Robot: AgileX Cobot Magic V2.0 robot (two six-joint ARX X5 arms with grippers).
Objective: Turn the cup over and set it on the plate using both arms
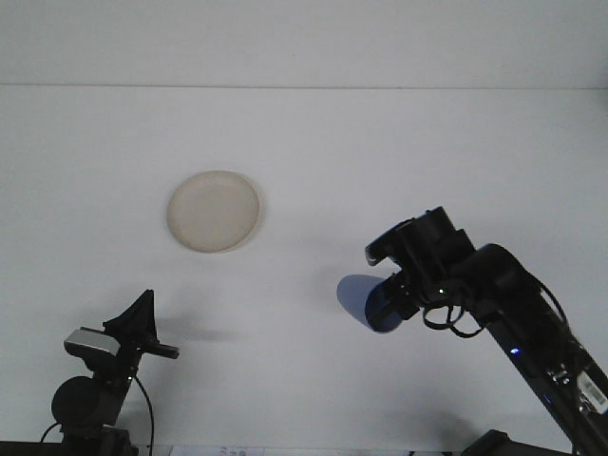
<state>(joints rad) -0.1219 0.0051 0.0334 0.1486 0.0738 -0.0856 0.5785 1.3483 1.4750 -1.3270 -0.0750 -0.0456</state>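
The blue cup (369, 301) hangs above the table at centre right, lying on its side with its dark mouth turned toward the camera. My right gripper (397, 293) is shut on the cup's right end, and the wrist hides the fingers. The cream plate (215, 211) lies flat at the left centre of the white table, well left of the cup and farther back. My left gripper (142, 321) rests low at the front left, far from both, with nothing held.
The table's back edge (304, 87) meets a white wall. My right arm (532, 332) stretches from the bottom right corner over the table.
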